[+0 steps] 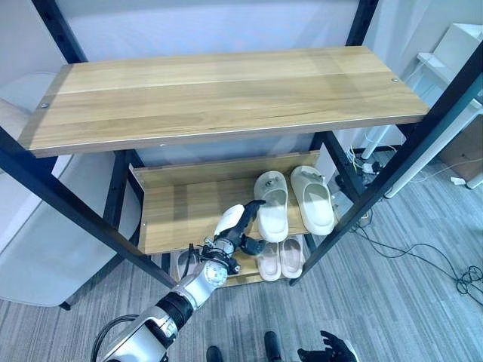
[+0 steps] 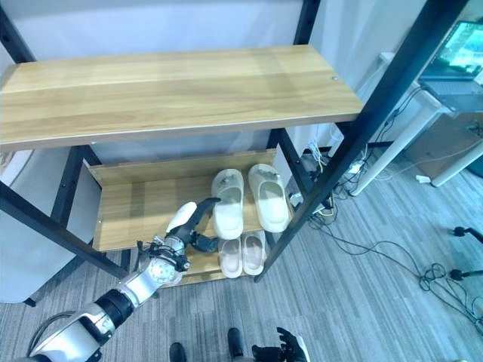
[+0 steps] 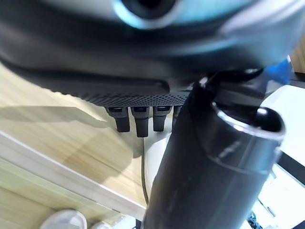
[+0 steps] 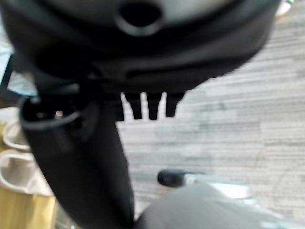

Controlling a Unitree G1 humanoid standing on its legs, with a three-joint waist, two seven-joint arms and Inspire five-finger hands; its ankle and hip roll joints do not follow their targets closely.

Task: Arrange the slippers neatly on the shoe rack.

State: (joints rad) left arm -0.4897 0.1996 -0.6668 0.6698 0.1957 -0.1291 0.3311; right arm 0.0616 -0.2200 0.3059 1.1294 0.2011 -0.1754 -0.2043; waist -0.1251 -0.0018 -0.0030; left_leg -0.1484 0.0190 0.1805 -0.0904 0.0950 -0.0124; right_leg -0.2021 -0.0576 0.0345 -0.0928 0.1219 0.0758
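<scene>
While my left hand (image 1: 240,224) reaches over the middle shelf (image 1: 173,215) of the shoe rack (image 1: 226,94), its fingers lie straight and apart, tips touching the left cream slipper (image 1: 272,205). Its mate (image 1: 313,198) sits just beside it on the right. A smaller pale pair (image 1: 280,258) rests on the bottom shelf, nearer me. My right hand (image 1: 326,349) hangs low over grey carpet (image 1: 392,302), fingers relaxed. No writing is legible.

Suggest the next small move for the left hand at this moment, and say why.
Probably a small nudge of the left slipper toward the right slipper, turning its heel in. The left hand is at that slipper's heel on the middle shelf with straight fingers, and the pair looks slightly splayed, heels further apart than toes. The right hand hangs low.
</scene>
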